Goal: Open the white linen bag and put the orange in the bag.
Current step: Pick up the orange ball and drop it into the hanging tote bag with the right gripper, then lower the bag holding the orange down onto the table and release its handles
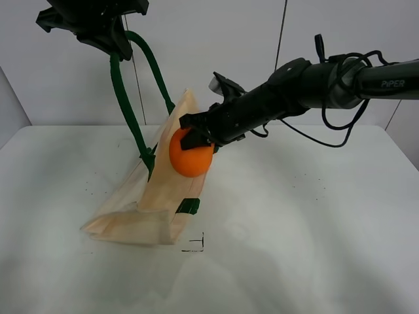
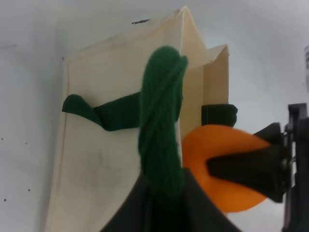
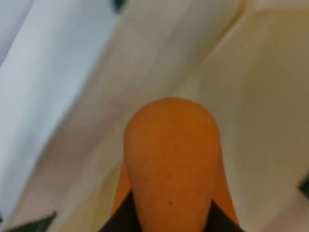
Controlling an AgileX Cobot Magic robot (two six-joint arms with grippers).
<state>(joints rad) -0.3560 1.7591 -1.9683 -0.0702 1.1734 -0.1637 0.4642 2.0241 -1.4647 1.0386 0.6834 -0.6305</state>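
Note:
The white linen bag (image 1: 157,196) stands tilted on the table, pulled up by one dark green strap handle (image 1: 124,98). My left gripper (image 1: 108,33) is shut on that handle high at the upper left; the left wrist view shows the strap (image 2: 161,116) running into its jaws, above the bag (image 2: 106,164). My right gripper (image 1: 196,140) is shut on the orange (image 1: 191,157) and holds it at the bag's raised mouth. The orange also shows in the left wrist view (image 2: 227,164), clamped by a black finger (image 2: 246,166). The right wrist view shows the orange (image 3: 171,159) close above cream cloth (image 3: 251,96).
The white table (image 1: 314,229) spreads to the right and front. A small black corner mark (image 1: 196,245) lies just in front of the bag. A thin cable (image 1: 281,33) hangs against the back wall.

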